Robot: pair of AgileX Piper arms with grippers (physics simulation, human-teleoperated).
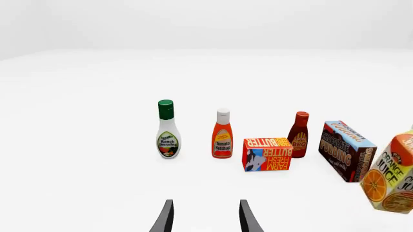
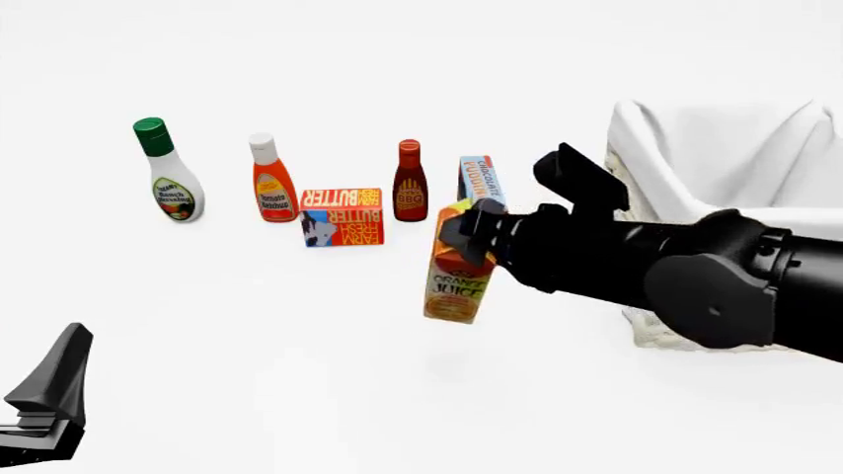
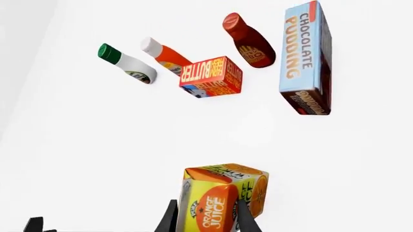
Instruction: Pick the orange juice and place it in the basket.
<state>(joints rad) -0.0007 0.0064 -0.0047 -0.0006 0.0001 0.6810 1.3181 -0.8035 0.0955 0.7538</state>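
Orange juice (image 2: 459, 276), a small carton, hangs tilted in the right claw (image 2: 464, 235), whose fingers pinch it near the top, clear of the table (image 2: 264, 375). Just beyond the claw stands a chocolate pudding box (image 2: 483, 179); further off to its left sit a brown sauce bottle (image 2: 410, 181), a butter box (image 2: 343, 217), a ketchup bottle (image 2: 272, 180) and a ranch dressing bottle (image 2: 168, 186). To the claw's right, behind the arm, waits the basket (image 2: 685, 158), its white cloth draped over the rim; nothing can be seen inside it, though much of it is hidden. Carrying the carton well likely means keeping the pinch firm, lifting it above the rim and swinging right before letting go over the opening. The left claw (image 1: 204, 217) idles spread apart and empty, well away.
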